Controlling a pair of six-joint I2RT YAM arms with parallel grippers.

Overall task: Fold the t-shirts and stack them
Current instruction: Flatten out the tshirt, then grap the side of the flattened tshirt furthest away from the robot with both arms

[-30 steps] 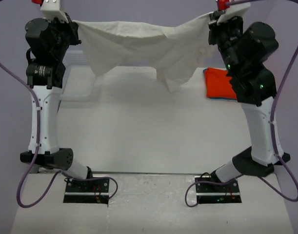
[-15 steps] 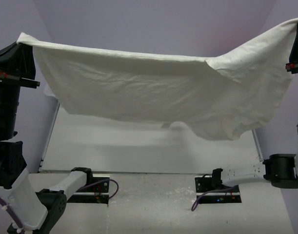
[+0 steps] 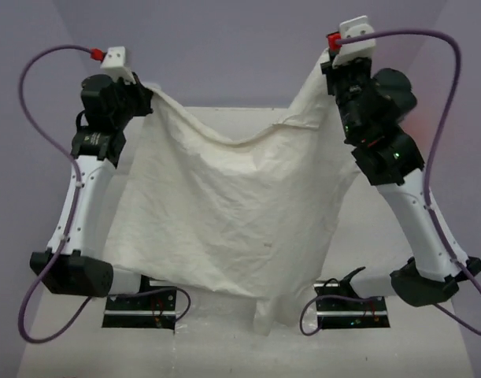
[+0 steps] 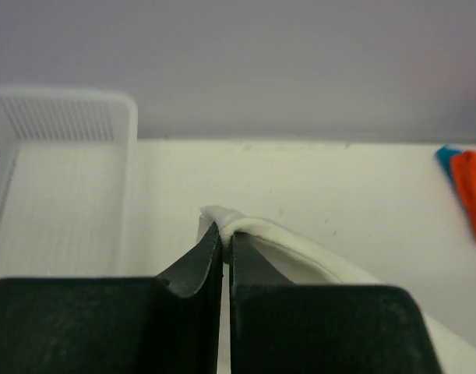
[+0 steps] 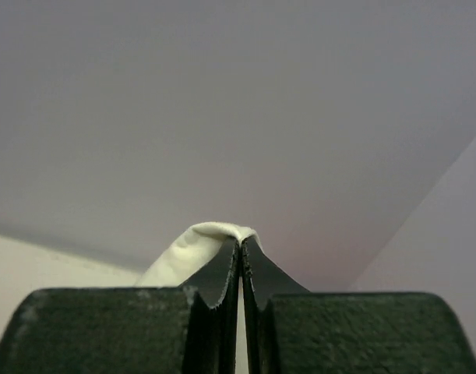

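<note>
**Change noted.** Half a second ago the cream t-shirt was stretched wide and nearly flat, high over the worktop. It now hangs like a curtain. Its top edge sags between the two grips and its lower hem trails at the worktop's near edge, between the arm bases.

**Judgement.** The spreading swing looks finished and the garment is ready to be laid flat. No fold has been made in it yet.

**Jaws.**
- Left jaws: together, clamped on one top corner of the cream t-shirt, as the left wrist view confirms.
- Right jaws: likewise pinched shut on the opposite corner, held somewhat higher above the worktop.

**Pose.** The left arm rises steeply over the worktop's left side. The right arm mirrors it over the right side, leaning inward.

**Other items.** The orange t-shirt, with a blue edge beside it, lies at the worktop's far right. The mesh basket sits at its far left.
</note>
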